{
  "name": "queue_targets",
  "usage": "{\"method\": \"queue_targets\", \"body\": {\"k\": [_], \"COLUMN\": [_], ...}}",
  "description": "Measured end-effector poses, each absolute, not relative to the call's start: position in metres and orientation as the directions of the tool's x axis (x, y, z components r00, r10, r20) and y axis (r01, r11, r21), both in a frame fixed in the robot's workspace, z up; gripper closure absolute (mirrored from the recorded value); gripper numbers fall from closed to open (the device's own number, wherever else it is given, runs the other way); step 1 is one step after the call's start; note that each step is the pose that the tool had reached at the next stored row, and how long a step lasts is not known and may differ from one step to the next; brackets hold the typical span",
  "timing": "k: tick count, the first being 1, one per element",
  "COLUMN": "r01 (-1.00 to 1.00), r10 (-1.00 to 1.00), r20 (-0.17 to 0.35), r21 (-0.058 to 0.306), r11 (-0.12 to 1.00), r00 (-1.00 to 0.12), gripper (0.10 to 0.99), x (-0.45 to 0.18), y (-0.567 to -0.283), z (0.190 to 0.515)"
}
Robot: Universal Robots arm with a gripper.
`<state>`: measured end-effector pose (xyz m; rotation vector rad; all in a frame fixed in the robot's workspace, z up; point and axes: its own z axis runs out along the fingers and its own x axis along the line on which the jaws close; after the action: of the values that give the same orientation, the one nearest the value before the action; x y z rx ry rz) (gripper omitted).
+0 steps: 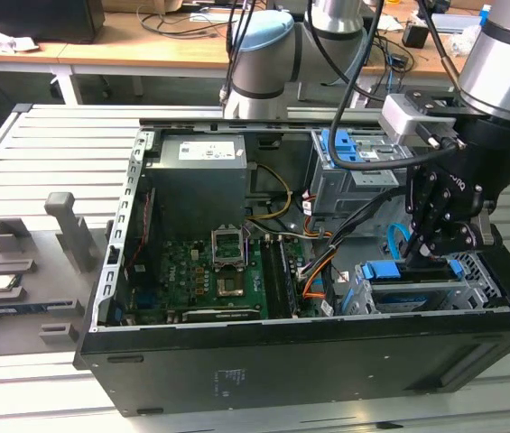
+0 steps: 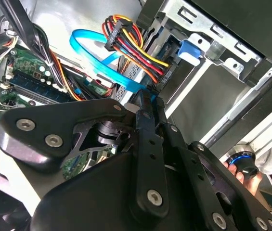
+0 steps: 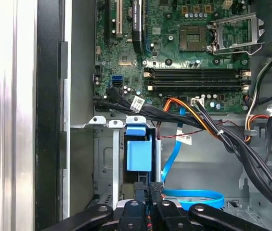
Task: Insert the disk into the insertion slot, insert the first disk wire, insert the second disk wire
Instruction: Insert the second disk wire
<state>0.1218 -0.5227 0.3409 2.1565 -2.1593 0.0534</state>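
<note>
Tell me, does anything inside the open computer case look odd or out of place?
One thing: the thin flat light-blue data cable arches up in a loose loop above the case floor beside the low grey perforated drive cage, near the black gripper.

You are looking at a silver-grey arm (image 1: 507, 54) with rounded tubular segments and a pale blue cap on its joint (image 1: 264, 41). Black cables (image 1: 349, 81) are hanging in loops along it, running past a small light-grey box-shaped camera (image 1: 408, 113) mounted at the wrist. Below that, the gripper (image 1: 431, 244) is showing as matte black, built from flat linkage bars. In the second wrist view its bars (image 2: 148, 159) are carrying silver round-headed screws at each pivot. In the first wrist view, black rounded links (image 3: 140, 214) are showing the same silver screws.
</note>
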Motion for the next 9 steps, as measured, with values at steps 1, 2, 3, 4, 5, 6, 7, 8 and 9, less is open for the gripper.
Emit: {"method": "queue_targets", "body": {"k": [1,2,3,4,5,6,7,8,9], "r01": [-0.999,-0.999,-0.999,-0.999,-0.999,-0.999,-0.999,-0.999,-0.999], "r10": [-0.996,-0.996,-0.996,-0.996,-0.996,-0.996,-0.996,-0.996,-0.996], "r20": [0.088,0.088,0.088,0.088,0.088,0.089,0.089,0.089,0.089], "r21": [0.038,0.038,0.038,0.038,0.038,0.038,0.038,0.038,0.038], "r11": [0.003,0.003,0.003,0.003,0.003,0.003,0.003,0.003,0.003], "r00": [0.0,0.0,0.001,0.001,0.001,0.001,0.001,0.001,0.001], "gripper": [0.925,0.925,0.925,0.925,0.925,0.925,0.925,0.925,0.918], "x": [0.1218,0.1218,0.1218,0.1218,0.1218,0.1218,0.1218,0.1218,0.1218], "y": [-0.523,-0.5231,-0.5231,-0.5231,-0.5231,-0.5231,-0.5231,-0.5231,-0.5231], "z": [0.3404,0.3401,0.34,0.3399,0.3398,0.3398,0.3397,0.3397,0.3397]}}
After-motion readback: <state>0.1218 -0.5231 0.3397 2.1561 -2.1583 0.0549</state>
